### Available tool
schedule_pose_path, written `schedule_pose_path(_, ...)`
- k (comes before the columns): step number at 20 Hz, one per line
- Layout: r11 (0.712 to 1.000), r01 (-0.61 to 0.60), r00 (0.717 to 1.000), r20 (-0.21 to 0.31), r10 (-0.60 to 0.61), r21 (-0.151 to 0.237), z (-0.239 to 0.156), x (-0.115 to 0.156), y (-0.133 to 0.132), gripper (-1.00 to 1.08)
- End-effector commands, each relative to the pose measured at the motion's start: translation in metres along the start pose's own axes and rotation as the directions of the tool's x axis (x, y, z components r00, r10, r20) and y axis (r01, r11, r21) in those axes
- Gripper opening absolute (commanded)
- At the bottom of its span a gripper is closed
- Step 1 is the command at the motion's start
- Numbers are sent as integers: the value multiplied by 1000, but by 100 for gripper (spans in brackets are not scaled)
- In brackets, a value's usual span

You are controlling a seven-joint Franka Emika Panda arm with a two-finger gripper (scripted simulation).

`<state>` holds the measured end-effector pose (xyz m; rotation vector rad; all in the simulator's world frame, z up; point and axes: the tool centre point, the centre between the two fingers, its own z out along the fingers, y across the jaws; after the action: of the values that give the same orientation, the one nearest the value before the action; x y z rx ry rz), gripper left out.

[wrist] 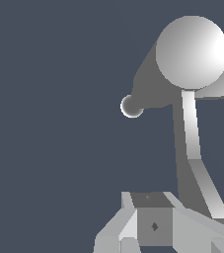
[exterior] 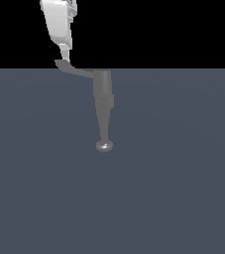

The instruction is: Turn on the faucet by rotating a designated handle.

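Grey fixture, exterior view: the faucet (exterior: 103, 101) stands mid-scene on a flat slate surface (exterior: 183, 198), tapering down to a shiny knob (exterior: 104, 146).
Lever, exterior view: the handle (exterior: 73, 69) juts toward the exterior view's left from the body's top.
Claw, exterior view: the white gripper (exterior: 64, 53) meets the handle's bent tip from above; whether its jaws are apart or together cannot be told.
Wrist view: the handle (wrist: 198, 163) runs from the large rounded faucet top (wrist: 192, 52) down beside the gripper (wrist: 155, 225).
Risk: contact looks limited to the tip, so a push could slide off and leave the handle unturned.
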<state>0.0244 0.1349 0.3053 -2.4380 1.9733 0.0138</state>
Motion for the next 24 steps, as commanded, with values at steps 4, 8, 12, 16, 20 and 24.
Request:
schedule_pose_path(4, 999, -34, 999, -9, 34, 2, 7, -2, -5, -100)
schedule_pose_path(8, 999, -36, 999, -10, 36, 2, 7, -2, -6, -100)
schedule_pose_path(12, 999, -35, 999, -10, 35, 2, 7, -2, 0, -100)
schedule_pose_path(16, 999, -35, 999, -10, 35, 2, 8, -2, 11, -100)
schedule_pose_path(20, 999, -35, 999, -10, 35, 2, 8, -3, 22, -100)
schedule_pose_path(24, 999, -35, 999, -10, 35, 2, 8, -3, 34, -100)
